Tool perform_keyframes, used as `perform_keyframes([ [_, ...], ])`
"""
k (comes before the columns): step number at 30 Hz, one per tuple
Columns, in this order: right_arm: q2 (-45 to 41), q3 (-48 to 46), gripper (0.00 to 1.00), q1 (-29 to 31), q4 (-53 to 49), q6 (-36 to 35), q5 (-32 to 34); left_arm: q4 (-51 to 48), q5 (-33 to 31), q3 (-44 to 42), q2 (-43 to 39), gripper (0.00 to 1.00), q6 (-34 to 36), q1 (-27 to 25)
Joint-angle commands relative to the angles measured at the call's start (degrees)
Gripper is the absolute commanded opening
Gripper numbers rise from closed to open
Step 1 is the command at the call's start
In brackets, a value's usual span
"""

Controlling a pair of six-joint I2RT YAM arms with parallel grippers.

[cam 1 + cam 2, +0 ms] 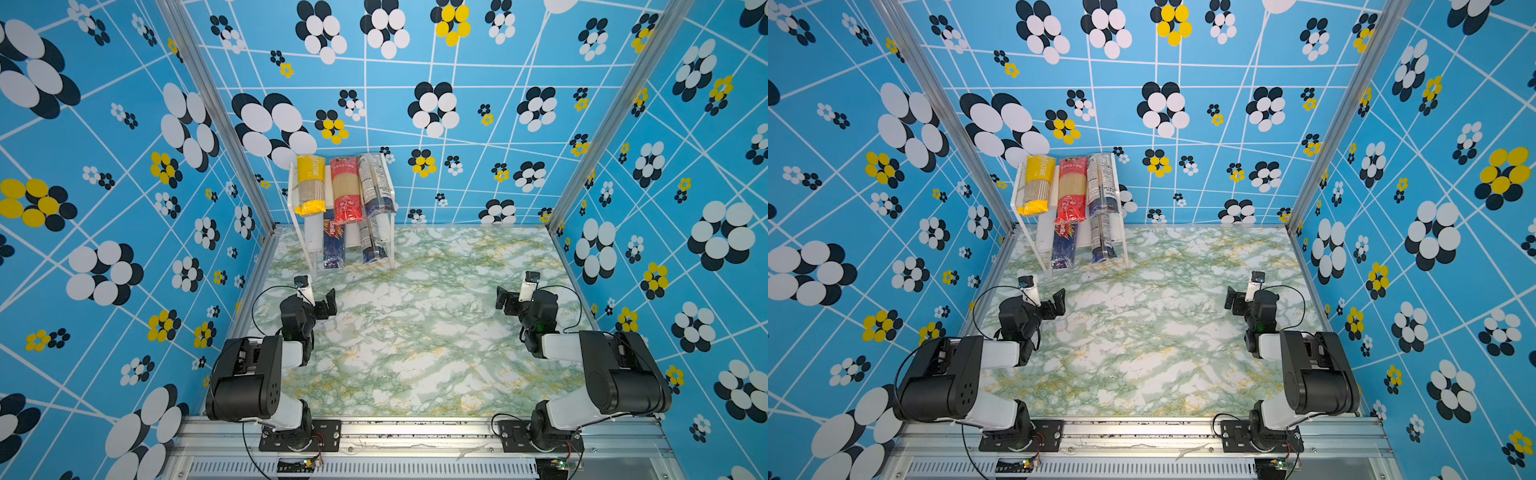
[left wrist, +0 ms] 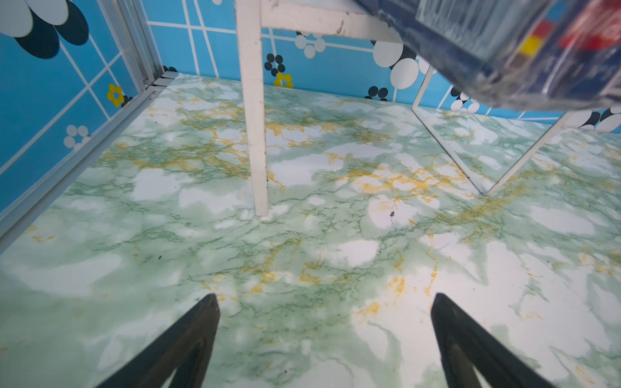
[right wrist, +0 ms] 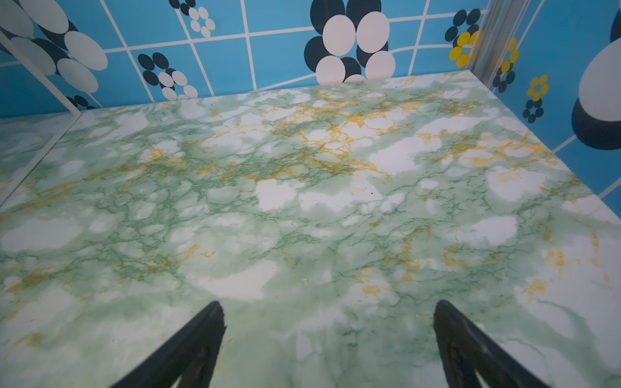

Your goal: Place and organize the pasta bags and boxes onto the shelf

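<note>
The white shelf (image 1: 313, 237) (image 1: 1044, 237) stands at the table's back left in both top views. On its upper board a yellow bag (image 1: 309, 183), a red bag (image 1: 345, 189) and a text-covered bag (image 1: 374, 183) lie side by side. On the lower board lie a dark blue Barilla box (image 1: 333, 245) and a second text-covered bag (image 1: 371, 243). My left gripper (image 1: 328, 305) (image 2: 325, 297) is open and empty, just in front of the shelf's front left leg (image 2: 253, 117). The box's end (image 2: 504, 50) overhangs the board. My right gripper (image 1: 505, 301) (image 3: 329, 304) stands open and empty at the right.
Green marbled tabletop (image 1: 415, 332) with blue flower-patterned walls on three sides. Aluminium posts (image 1: 232, 137) stand at the back corners, one close to the shelf's left side. A thin shelf leg (image 3: 40, 80) shows at the edge of the right wrist view.
</note>
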Motion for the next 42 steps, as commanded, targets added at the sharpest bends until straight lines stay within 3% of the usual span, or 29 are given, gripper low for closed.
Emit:
perform_keyframes([
  [1,0.35,-0.06,0.99,0.4,2.33,-1.26,1.86,1.56,-2.94,1.61,1.16,0.99,2.1,-0.61],
  [5,0.4,-0.07,0.99,0.42,2.38,-1.11,2.27,-0.04,-5.14,2.4,1.14,0.99,2.61,-1.58],
  [10,0.46,-0.07,0.99,0.42,2.38,-1.13,2.6,-2.59,-13.79,3.81,1.18,0.99,5.27,-5.93],
  [42,0.46,-0.07,0.99,0.51,2.47,-1.06,2.87,-2.48,-13.4,3.76,1.22,0.99,5.43,-5.89],
])
